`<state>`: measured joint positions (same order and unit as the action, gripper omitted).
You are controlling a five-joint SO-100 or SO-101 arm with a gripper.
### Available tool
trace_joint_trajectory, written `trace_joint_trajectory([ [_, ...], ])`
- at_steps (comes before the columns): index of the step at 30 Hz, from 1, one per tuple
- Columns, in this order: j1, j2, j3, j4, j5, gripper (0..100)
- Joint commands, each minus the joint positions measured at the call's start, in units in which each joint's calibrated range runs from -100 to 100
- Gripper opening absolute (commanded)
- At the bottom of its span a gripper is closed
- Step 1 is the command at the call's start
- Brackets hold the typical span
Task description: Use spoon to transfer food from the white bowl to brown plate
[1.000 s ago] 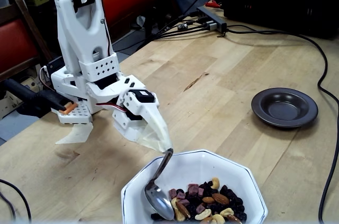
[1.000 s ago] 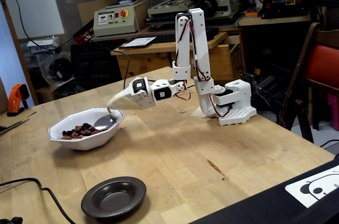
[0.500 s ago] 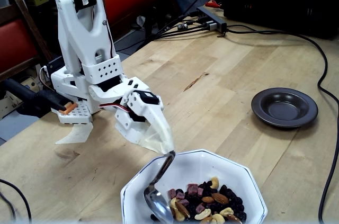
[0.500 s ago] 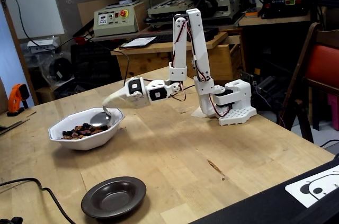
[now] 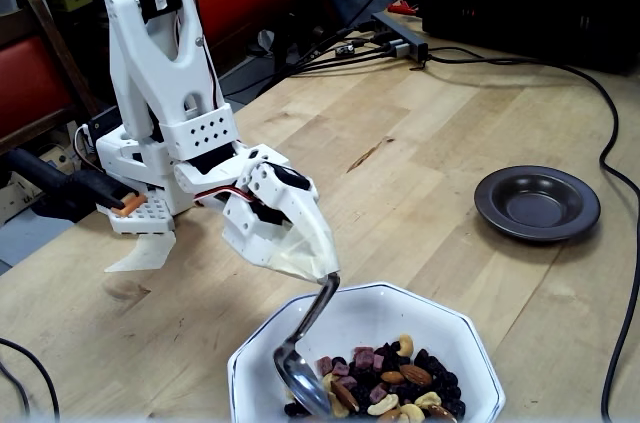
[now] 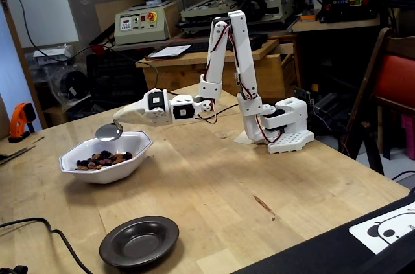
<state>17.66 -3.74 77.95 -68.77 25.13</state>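
A pale wooden desk [image 6: 259, 177] carries the white bowl [image 6: 104, 160] of food [image 5: 390, 383] and, well apart from it, the brown plate [image 5: 537, 203] — plus the arm's white base [image 6: 285, 128] and a black cable [image 5: 610, 163].

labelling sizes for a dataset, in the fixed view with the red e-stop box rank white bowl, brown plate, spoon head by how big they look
1. white bowl
2. brown plate, nearly as wide, but nearer the camera, so unsure
3. spoon head, clearly smallest
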Motion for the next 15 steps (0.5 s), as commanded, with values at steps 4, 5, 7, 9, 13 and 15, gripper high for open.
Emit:
trace_joint_trajectory([
  [4, 0.34, -0.50, -2.46, -0.72, 1.12, 3],
  [5, 0.19, -0.50, -2.46, -0.72, 1.12, 3],
  [7, -1.22, -0.42, -2.37, -0.64, 1.03, 3],
  [9, -4.33, -0.42, -2.37, -0.64, 0.98, 3],
  [13, -8.11, -0.42, -2.37, -0.64, 0.98, 3],
  [15, -9.74, -0.33, -2.37, -0.64, 0.98, 3],
])
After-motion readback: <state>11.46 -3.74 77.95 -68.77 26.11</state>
